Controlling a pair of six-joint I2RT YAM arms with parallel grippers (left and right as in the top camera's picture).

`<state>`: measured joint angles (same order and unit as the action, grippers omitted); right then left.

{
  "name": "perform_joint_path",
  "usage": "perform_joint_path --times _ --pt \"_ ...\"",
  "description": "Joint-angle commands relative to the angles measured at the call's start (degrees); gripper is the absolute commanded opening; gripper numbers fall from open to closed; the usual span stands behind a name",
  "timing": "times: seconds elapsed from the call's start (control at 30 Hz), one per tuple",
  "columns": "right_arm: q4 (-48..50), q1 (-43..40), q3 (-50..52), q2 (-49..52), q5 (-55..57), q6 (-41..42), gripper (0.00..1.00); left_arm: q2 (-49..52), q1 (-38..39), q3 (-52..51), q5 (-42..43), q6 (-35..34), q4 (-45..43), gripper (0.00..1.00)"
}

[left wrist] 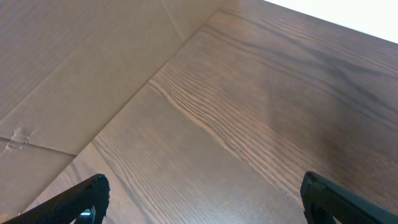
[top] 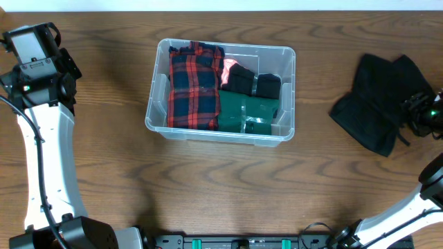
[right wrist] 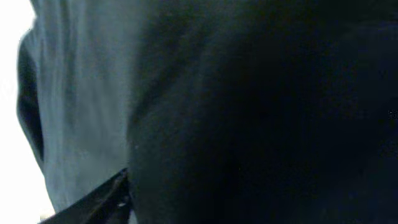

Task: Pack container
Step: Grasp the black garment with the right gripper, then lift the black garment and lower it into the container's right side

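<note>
Right wrist — black garment (right wrist: 249, 112) fills it, hiding the right hand (top: 417, 111).

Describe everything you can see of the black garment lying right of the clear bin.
The black cloth garment lies crumpled and loosely folded, matte and soft-looking, on the wooden table, apart from the clear plastic rectangular container. The right hand is at its right edge; its fabric fills the right wrist view. Grip unclear.
</note>
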<state>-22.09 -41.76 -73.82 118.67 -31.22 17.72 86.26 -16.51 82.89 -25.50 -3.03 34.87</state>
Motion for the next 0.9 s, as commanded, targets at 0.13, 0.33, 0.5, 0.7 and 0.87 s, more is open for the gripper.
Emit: perform_joint_path --times 0.13,0.33,0.5,0.7,0.87 --pt "-2.1 2.2 2.4 3.8 -1.8 -1.2 0.35 0.2 -0.2 -0.3 -0.5 -0.7 0.1 0.98" --pt "-1.7 2.2 2.2 3.3 -9.3 -3.7 0.06 0.2 -0.2 -0.3 -0.5 -0.7 0.1 0.98" --pt "-1.4 2.2 2.0 -1.3 -11.1 -3.7 0.01 0.2 -0.2 -0.3 -0.5 -0.7 0.1 0.98" --pt "-2.2 3.4 1.9 -12.8 -12.9 -3.7 0.01 0.2 -0.2 -0.3 -0.5 -0.7 0.1 0.98" --pt "-2.6 7.8 1.9 -24.3 -12.7 -3.7 0.01 0.2 -0.2 -0.3 -0.5 -0.7 0.1 0.98"
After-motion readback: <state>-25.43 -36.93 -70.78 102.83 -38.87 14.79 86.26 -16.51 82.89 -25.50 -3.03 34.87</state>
